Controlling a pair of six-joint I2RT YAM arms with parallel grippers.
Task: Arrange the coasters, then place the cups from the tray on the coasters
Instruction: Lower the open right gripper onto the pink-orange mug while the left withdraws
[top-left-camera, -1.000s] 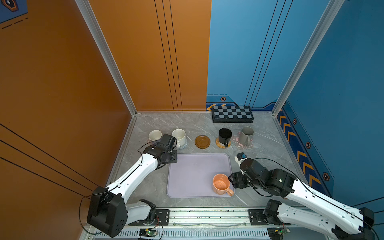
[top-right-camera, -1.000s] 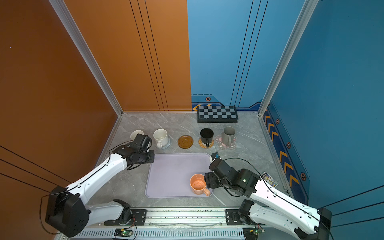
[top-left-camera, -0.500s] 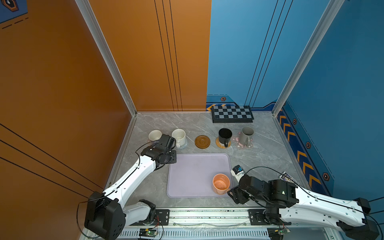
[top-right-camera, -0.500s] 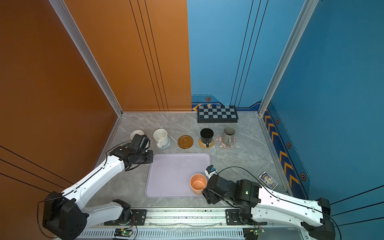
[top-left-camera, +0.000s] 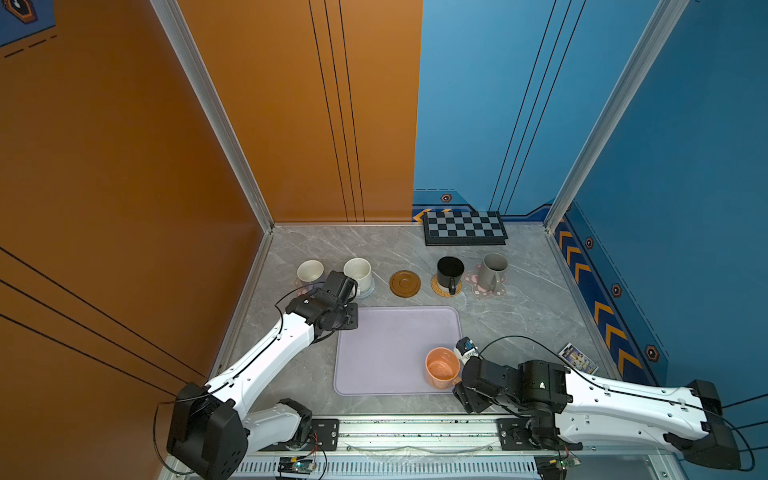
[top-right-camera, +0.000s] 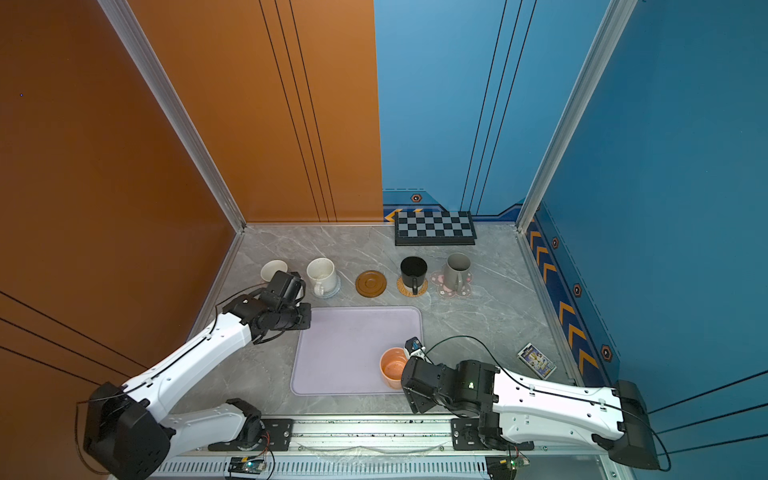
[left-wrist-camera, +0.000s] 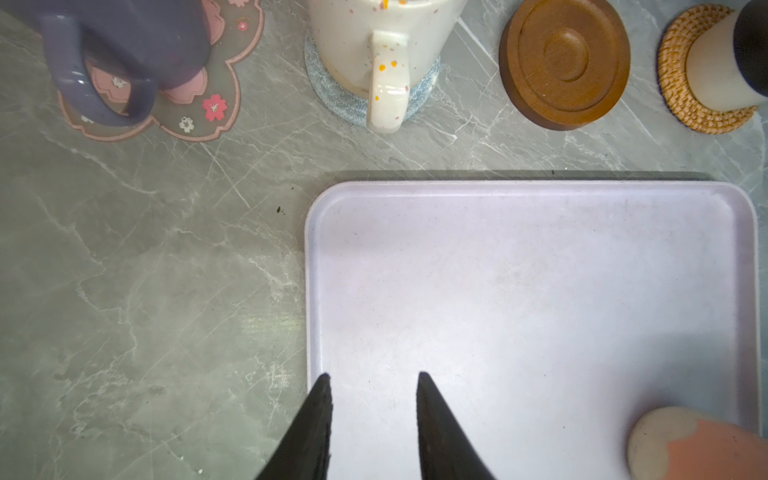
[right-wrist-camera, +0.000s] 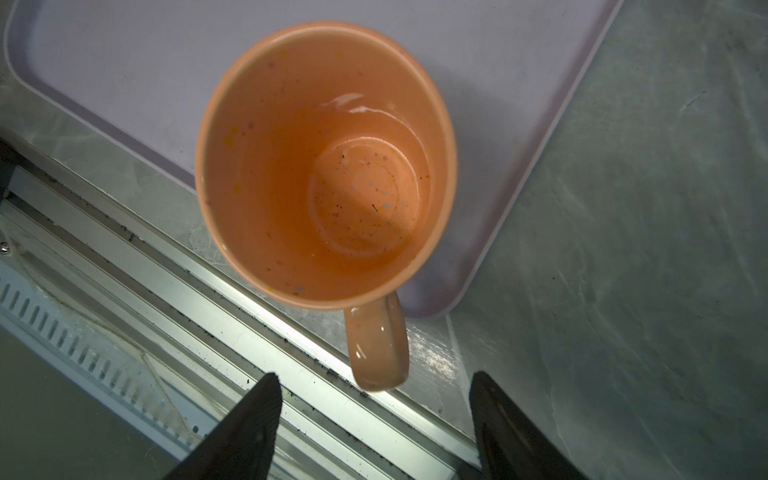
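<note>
One orange mug (top-left-camera: 442, 368) on tray (top-left-camera: 386, 345), right gripper (right-wrist-camera: 374, 379) parted

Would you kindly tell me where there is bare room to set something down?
Most of the tray is bare; only the orange mug stands in its near right corner. The table is open between the tray and the small card by the right wall, and left of the chequered board. The row behind the tray is crowded; only the wooden coaster is free.

Chequered board (top-left-camera: 465, 228) at back, printed card (top-left-camera: 578, 359) nearer.
</note>
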